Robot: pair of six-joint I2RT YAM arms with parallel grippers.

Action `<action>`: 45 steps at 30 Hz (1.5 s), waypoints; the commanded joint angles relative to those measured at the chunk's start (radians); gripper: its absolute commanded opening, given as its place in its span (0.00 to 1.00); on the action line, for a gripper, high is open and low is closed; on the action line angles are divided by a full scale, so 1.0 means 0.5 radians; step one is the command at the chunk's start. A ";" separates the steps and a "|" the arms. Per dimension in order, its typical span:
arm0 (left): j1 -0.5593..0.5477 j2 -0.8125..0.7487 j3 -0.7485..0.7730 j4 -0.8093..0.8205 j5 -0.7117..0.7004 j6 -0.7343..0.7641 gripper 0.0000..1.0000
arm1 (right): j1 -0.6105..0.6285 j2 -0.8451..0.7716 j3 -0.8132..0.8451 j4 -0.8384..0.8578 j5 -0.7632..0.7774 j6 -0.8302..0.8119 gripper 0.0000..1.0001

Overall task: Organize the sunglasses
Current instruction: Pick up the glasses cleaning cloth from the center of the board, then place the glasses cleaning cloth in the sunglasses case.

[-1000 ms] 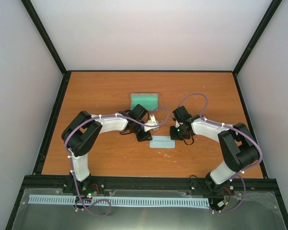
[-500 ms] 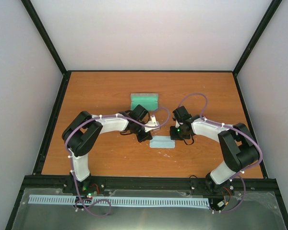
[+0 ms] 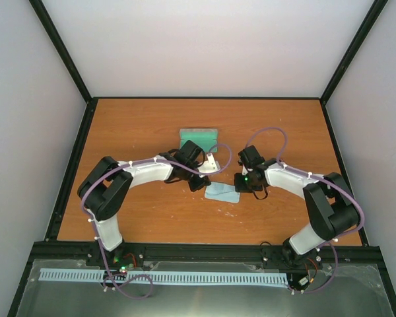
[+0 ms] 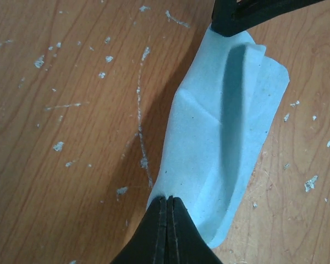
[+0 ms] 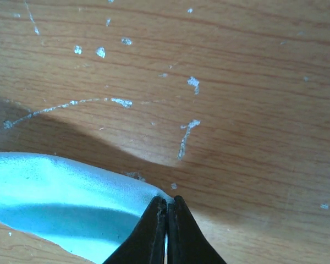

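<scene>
Orange wood table (image 3: pixel 138 132), grey walls around. From 7 o'clock the left arm (image 3: pixel 142 173) bends inward, left jaws pinched tight on one end of the blue cloth (image 4: pixel 220 137). At the cloth's 11 o'clock lies the teal-lined case (image 3: pixel 198 136), partly hidden; the sunglasses cannot be made out. From 5 o'clock the right arm (image 3: pixel 290 179) mirrors it, right jaws clamped on the opposite corner. Bare wood runs to the 9 and 3 o'clock edges.

Place: a robot test cell, lab-like.
Enclosure: plain white walls (image 3: pixel 211 46) and black frame posts (image 3: pixel 59 47) box in the desk (image 3: pixel 138 125).
Rig: left arm (image 3: pixel 145 173) and right arm (image 3: pixel 290 179) bolted to a black rail (image 3: pixel 204 249); white slotted cable duct (image 3: pixel 165 277) beside it.
</scene>
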 commanded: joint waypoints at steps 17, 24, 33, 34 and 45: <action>0.076 -0.133 -0.088 0.178 -0.208 0.057 0.01 | 0.002 0.140 0.267 0.062 0.076 -0.060 0.03; 0.157 -0.158 -0.090 0.219 -0.246 0.089 0.01 | 0.004 0.250 0.417 0.064 0.055 -0.086 0.03; 0.335 -0.166 -0.079 0.216 -0.196 0.177 0.01 | 0.005 0.494 0.723 0.036 -0.014 -0.124 0.03; 0.345 -0.166 -0.079 0.216 -0.190 0.182 0.01 | 0.007 0.522 0.762 0.035 -0.023 -0.126 0.03; 0.520 -0.125 -0.019 0.224 -0.139 0.250 0.01 | 0.020 0.843 1.198 -0.072 -0.061 -0.171 0.03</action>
